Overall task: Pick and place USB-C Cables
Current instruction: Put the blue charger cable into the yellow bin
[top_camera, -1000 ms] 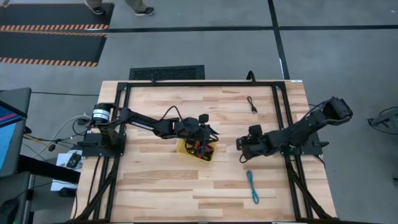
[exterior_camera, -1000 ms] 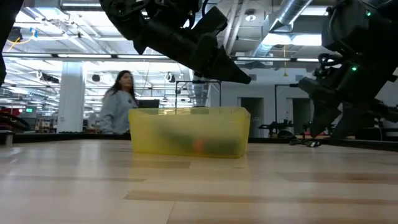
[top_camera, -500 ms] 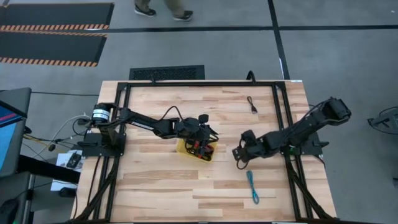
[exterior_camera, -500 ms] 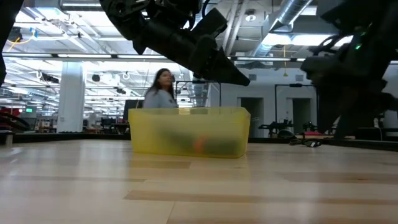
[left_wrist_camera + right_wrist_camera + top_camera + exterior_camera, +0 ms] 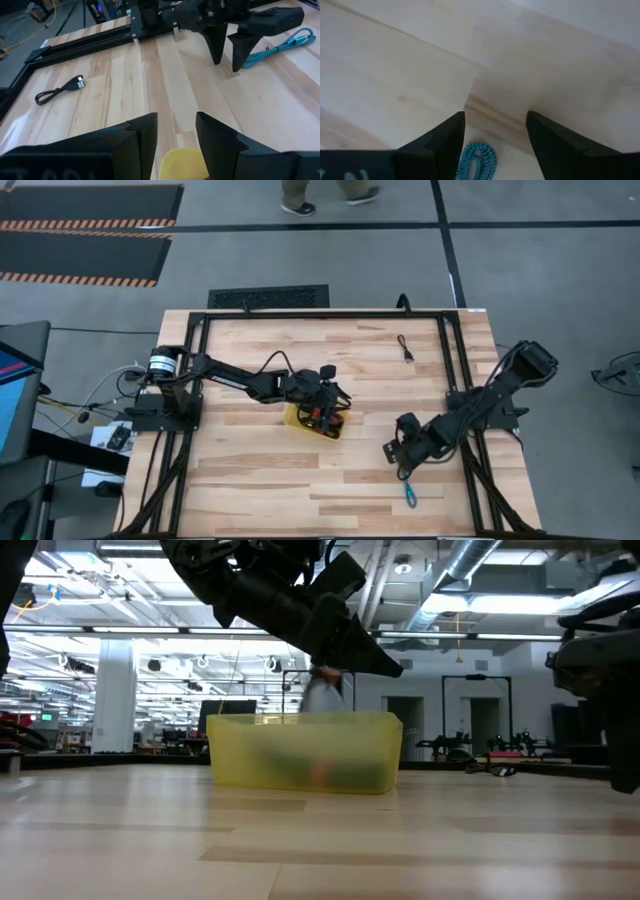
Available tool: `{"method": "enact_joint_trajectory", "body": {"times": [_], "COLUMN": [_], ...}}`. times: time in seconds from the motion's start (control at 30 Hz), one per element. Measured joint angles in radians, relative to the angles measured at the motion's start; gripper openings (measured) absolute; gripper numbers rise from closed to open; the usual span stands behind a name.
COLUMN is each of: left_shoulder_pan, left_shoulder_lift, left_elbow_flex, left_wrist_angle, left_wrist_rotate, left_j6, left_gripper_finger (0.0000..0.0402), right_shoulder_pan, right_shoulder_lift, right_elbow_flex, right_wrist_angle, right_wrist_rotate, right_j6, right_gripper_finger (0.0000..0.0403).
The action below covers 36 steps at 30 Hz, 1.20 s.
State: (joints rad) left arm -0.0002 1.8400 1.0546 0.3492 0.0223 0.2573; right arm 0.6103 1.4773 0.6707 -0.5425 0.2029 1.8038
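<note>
The yellow tray stands mid-table and holds black-and-red cable bundles. My left gripper hangs open and empty just above the tray; the tray's rim also shows in the left wrist view. The teal cable lies flat on the table near the front right. My right gripper is open, pointing down over the teal cable's far end, which lies between its fingers. A dark cable lies flat at the far right. The other cables cannot be told apart.
The black frame rails run along the table's far edge and both sides. Bare wood lies between the tray and the teal cable. A person walks on the floor beyond the far edge.
My right gripper has gone toward the table's near edge and down, from beside the tray's right side to over the teal cable's far end. The person behind the table has walked toward the right.
</note>
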Motion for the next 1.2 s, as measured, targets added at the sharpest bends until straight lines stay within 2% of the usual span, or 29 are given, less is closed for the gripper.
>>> {"method": "enact_joint_trajectory", "body": {"times": [0.43,0.8,0.9,1.03,1.2], "left_shoulder_pan": [-0.001,-0.013,-0.013,-0.013,-0.013], "left_shoulder_lift": [0.000,0.000,0.000,0.000,0.000], "left_elbow_flex": [0.000,0.000,0.000,0.000,0.000], "left_wrist_angle": [0.000,-0.022,-0.021,-0.021,-0.023], "left_wrist_rotate": [0.002,-0.001,-0.001,-0.002,-0.002], "left_j6": [-0.026,-0.007,-0.002,-0.002,-0.003], "left_gripper_finger": [0.0125,0.0125,0.0125,0.0125,0.0125], "right_shoulder_pan": [0.037,0.060,0.068,0.073,0.091], "right_shoulder_lift": [0.061,0.044,0.017,0.000,-0.002], "right_elbow_flex": [0.006,0.041,0.067,0.071,0.071], "right_wrist_angle": [-0.018,-0.045,-0.059,-0.070,-0.049], "right_wrist_rotate": [0.005,-0.066,-0.146,-0.157,-0.204], "right_j6": [0.047,0.031,0.013,0.006,0.045], "right_gripper_finger": [0.0241,0.0159,0.0148,0.0158,0.0210]}}
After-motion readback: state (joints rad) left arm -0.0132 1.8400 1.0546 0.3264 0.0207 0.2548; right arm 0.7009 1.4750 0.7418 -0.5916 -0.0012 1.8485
